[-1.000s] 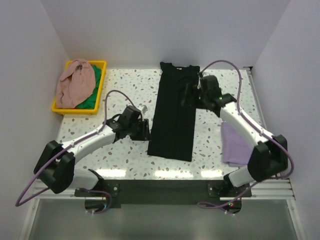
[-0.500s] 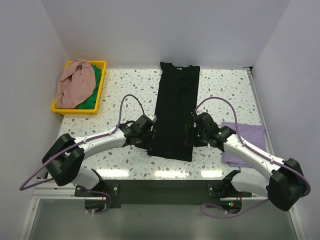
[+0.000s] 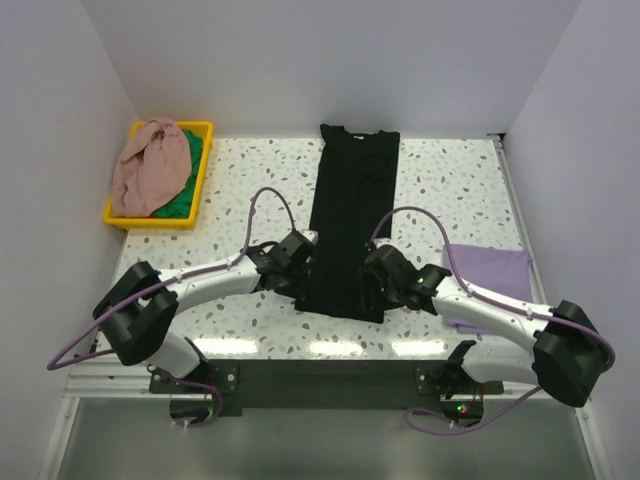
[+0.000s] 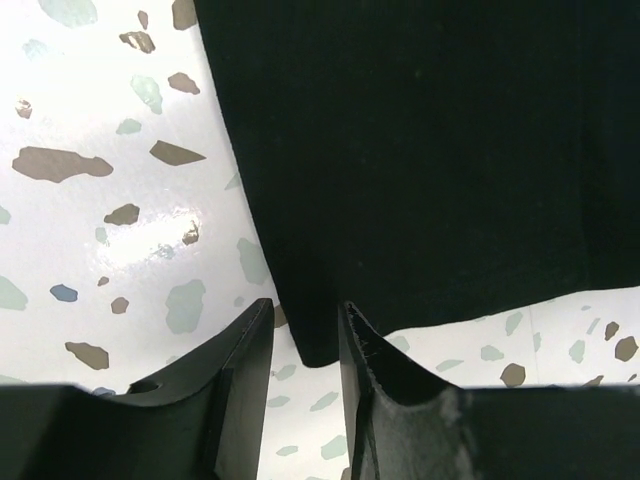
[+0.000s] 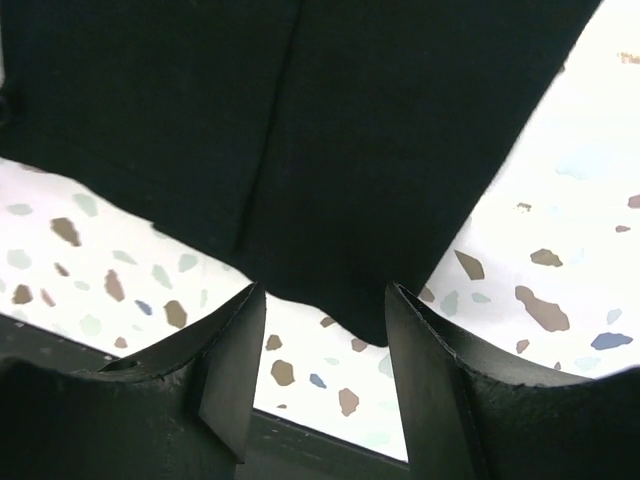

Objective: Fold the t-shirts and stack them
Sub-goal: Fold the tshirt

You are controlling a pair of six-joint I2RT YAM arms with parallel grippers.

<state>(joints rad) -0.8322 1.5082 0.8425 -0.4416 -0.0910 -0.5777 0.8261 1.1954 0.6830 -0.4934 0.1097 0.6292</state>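
We find no writing, label, brand mark or number that we can read anywhere: none on the black t-shirt (image 3: 350, 220), none on the yellow bin (image 3: 150, 224), none on the speckled worktop (image 3: 250, 170).

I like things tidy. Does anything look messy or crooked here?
The pink t-shirt is bunched up and bulges over the yellow bin's rim, hiding most of the green t-shirt. The long black t-shirt lies slightly slanted on the table.
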